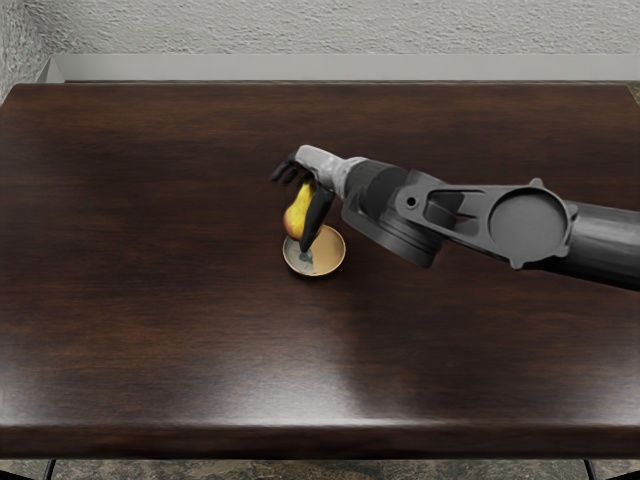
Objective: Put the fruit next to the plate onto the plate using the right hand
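The dark fingers [318,212] of the right hand [303,183] are curled narrowly around one fruit [296,217], a yellow piece shading to orange-red at its lower end. One long finger runs down the fruit's right side with its tip over the inside of the plate, and the others bend over the top and the far side. The fruit is held upright in this grasp, clear of the tabletop, and its lower end sits over the far left rim of the single plate [335,258]. Whether it touches the rim cannot be told from this angle. The plate is small, round and tan-gold, with a shallow greyish inside where a dark shadow falls under the hand. It lies near the middle of the table [150,300]. Behind the fingers comes a light grey wrist section, then a thick dark grey joint. After that the right arm [480,220] stretches to the picture's right edge and bears one large round disc on its side. Only this one arm and one hand show. The table is one broad, dark brown wooden slab with a glossy sheen near its front edge. Beyond its far edge rises a pale, rough wall [350,25], and a thin strip of stony floor [300,470] shows below the front edge.
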`<state>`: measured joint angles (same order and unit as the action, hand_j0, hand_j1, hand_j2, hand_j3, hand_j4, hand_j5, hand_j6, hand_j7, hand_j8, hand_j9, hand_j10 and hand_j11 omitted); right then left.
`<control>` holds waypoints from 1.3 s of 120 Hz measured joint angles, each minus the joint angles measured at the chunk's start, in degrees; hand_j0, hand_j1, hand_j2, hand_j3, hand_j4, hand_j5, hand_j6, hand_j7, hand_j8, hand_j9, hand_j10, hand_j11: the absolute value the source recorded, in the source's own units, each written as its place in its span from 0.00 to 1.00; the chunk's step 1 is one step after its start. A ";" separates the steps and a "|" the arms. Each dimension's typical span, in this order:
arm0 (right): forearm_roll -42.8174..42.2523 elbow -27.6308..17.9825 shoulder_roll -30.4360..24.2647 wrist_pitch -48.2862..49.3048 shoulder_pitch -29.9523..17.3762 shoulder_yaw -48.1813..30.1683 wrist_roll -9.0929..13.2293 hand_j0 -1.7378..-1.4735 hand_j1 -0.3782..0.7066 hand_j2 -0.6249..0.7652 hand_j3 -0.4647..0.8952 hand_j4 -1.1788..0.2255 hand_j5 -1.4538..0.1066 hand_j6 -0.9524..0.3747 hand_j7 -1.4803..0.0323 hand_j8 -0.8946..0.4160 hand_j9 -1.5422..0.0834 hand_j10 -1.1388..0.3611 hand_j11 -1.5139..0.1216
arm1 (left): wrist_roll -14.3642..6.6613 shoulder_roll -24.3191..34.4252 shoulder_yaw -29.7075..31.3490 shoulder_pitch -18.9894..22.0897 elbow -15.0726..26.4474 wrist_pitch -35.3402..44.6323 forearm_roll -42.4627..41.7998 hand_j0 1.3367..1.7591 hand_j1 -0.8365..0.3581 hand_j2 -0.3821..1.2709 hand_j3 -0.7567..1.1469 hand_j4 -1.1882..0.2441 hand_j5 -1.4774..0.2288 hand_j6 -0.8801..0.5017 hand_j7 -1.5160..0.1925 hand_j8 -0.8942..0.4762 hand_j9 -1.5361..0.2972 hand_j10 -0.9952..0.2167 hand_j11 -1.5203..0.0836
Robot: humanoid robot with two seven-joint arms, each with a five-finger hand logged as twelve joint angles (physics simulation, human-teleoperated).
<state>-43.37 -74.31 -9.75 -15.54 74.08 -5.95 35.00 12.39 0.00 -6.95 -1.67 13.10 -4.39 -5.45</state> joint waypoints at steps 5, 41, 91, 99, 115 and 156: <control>0.04 -0.01 0.03 -0.03 0.03 -0.01 0.00 0.30 0.25 0.59 0.34 0.65 0.69 0.58 0.74 0.57 0.72 0.63 0.70 | 0.00 0.00 0.00 0.00 0.00 0.00 0.00 0.76 0.98 0.23 0.40 0.82 0.86 0.63 0.88 0.65 0.83 0.81 0.94; 0.14 -0.58 -0.10 -0.02 0.42 -0.11 0.00 0.30 0.08 0.48 0.34 0.80 0.88 0.68 0.92 0.66 0.90 0.73 0.87 | 0.00 0.00 0.00 0.00 0.00 0.00 0.00 0.76 0.98 0.23 0.40 0.82 0.86 0.63 0.88 0.65 0.83 0.81 0.94; 8.55 -15.07 -10.35 -0.41 1.18 -3.29 0.00 0.30 0.03 0.45 0.34 0.83 0.92 0.71 0.97 0.68 0.94 0.75 0.92 | 0.00 0.00 0.00 0.35 0.00 0.00 0.00 0.76 0.98 0.23 0.40 0.82 0.86 0.63 0.88 0.65 0.83 0.81 0.94; 11.42 -17.53 -12.18 0.95 0.64 -4.65 0.00 0.30 0.03 0.45 0.34 0.83 0.93 0.71 0.97 0.68 0.94 0.76 0.92 | 0.00 0.00 0.00 0.35 0.00 0.00 0.00 0.76 0.98 0.23 0.40 0.82 0.86 0.63 0.88 0.65 0.83 0.81 0.94; 19.68 -20.36 -14.43 9.44 -0.96 -11.00 0.00 0.30 0.03 0.45 0.34 0.84 0.93 0.72 0.98 0.68 0.95 0.76 0.92 | 0.00 0.00 0.00 0.35 0.00 0.00 0.00 0.76 0.98 0.23 0.40 0.82 0.86 0.63 0.88 0.65 0.83 0.81 0.94; 39.24 -22.98 -27.51 38.49 -11.91 -27.61 0.00 0.30 0.03 0.45 0.34 0.84 0.93 0.72 0.98 0.68 0.95 0.76 0.93 | 0.00 0.00 0.02 0.47 0.00 0.00 0.01 0.76 0.98 0.23 0.40 0.82 0.86 0.63 0.88 0.65 0.83 0.81 0.94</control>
<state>-4.13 -97.29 -37.26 22.95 62.17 -33.56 35.00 12.39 0.00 -6.92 -1.20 13.10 -4.39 -5.43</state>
